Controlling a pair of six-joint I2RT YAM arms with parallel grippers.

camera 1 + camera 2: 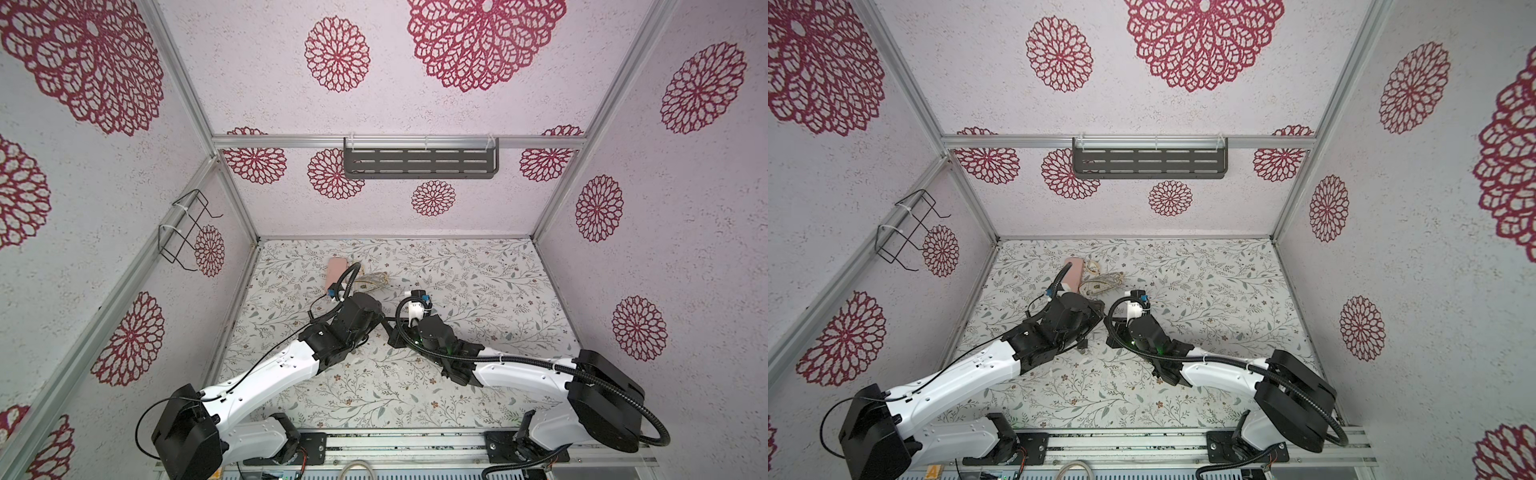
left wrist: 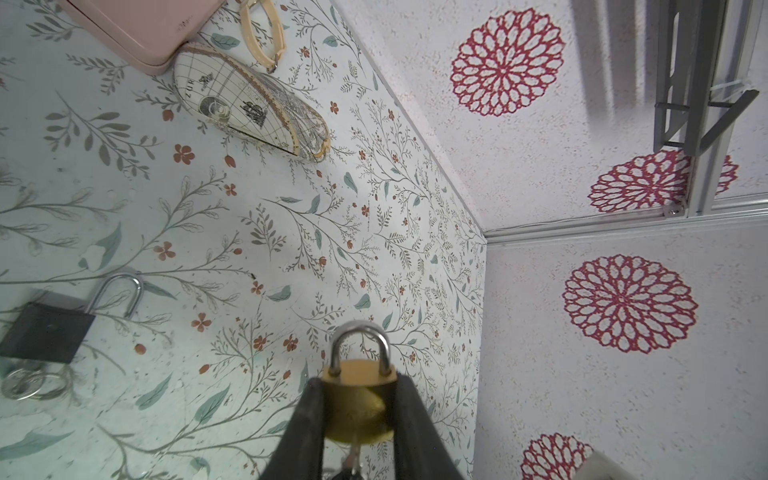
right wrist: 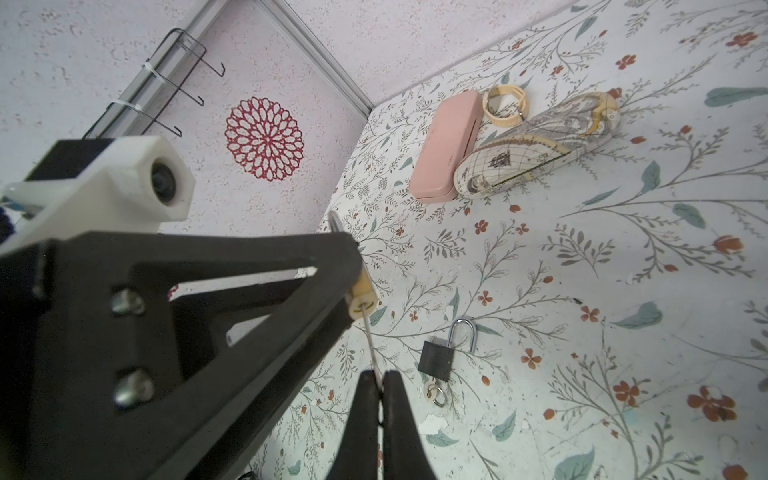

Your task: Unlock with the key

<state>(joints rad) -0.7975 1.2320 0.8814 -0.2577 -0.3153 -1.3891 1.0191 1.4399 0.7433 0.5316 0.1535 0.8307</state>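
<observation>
My left gripper [image 2: 359,380] is shut on a brass padlock [image 2: 359,409], its black fingers [image 2: 307,419] pressing on both sides of the body. The steel shackle [image 2: 360,332] points away from the wrist with both legs in the body. A key [image 3: 371,345] runs edge-on from the padlock's bottom face [image 3: 360,300] to my right gripper [image 3: 379,376], which is shut on it. In the left wrist view the key [image 2: 354,457] shows just under the padlock. In both top views the two wrists meet over the table's middle and hide lock and key.
A black padlock [image 3: 435,360] with its shackle swung open and a key ring [image 3: 436,395] lies on the floral table [image 3: 623,291]. Further back lie a pink case [image 3: 444,145], a map-print case [image 3: 540,141] and a cream bracelet [image 3: 505,104]. Walls close in on three sides.
</observation>
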